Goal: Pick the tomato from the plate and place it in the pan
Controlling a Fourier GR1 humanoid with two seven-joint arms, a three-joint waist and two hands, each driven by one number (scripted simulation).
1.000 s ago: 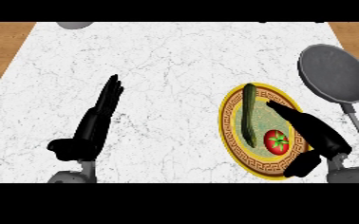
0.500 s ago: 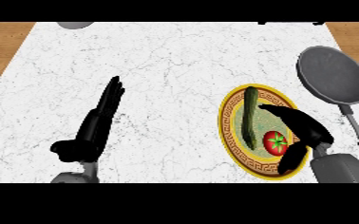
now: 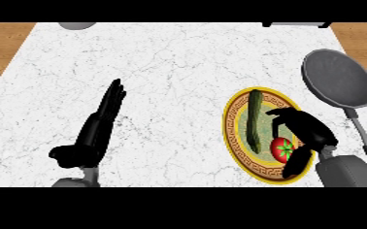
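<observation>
A red tomato [image 3: 282, 149] lies on a yellow-rimmed plate [image 3: 237, 107] at the right, beside a long green vegetable [image 3: 254, 119]. My right hand [image 3: 307, 132] hovers over the tomato, fingers curled down around its far side and thumb at its near side, partly hiding it. Whether the fingers touch it is hard to tell. The grey pan [image 3: 334, 77] stands beyond the plate at the right edge, its handle [image 3: 358, 123] running back toward my forearm. My left hand [image 3: 93, 132] rests open at the lower left, fingers straight and pointing away.
The white marble counter [image 3: 172, 68] stretches between my hands. A grey round object [image 3: 76, 25] peeks in at the top left edge, and a dark item [image 3: 295, 24] sits at the top right. Wooden floor shows at both upper corners.
My right hand has slid left and down over the tomato, its fingers curling closer around it. The left hand has stayed where it was.
</observation>
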